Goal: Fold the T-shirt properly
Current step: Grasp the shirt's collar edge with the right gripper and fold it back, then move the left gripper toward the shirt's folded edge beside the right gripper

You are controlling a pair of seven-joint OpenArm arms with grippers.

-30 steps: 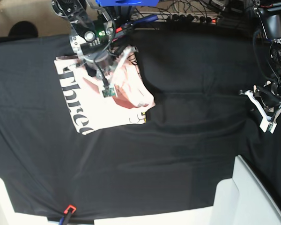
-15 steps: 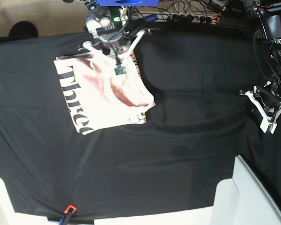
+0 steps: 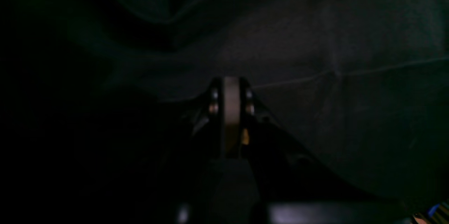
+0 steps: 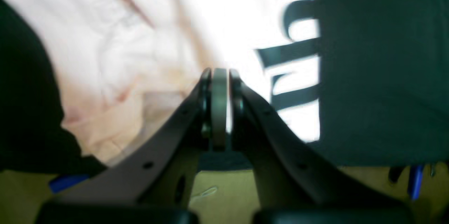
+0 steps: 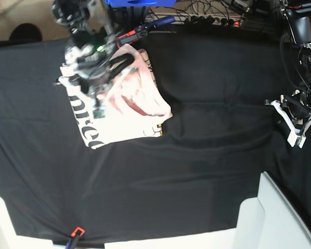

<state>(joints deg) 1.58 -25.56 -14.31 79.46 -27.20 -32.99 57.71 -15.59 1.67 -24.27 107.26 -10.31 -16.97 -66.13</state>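
Under the closed right gripper (image 4: 219, 76), the folded T-shirt (image 5: 125, 111) lies lettering-edge left; left gripper (image 3: 231, 87) closed.

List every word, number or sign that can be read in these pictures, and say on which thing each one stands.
"ree": black serif letters on the T-shirt, base view; the right hand hides the word's start.
Black letter strokes on the shirt in the right wrist view: too blurred to read.
Nothing else carries readable text.

Black arms (image 5: 307, 57); white-edged claw (image 5: 295, 136); screwed dark fingers (image 4: 266, 125).
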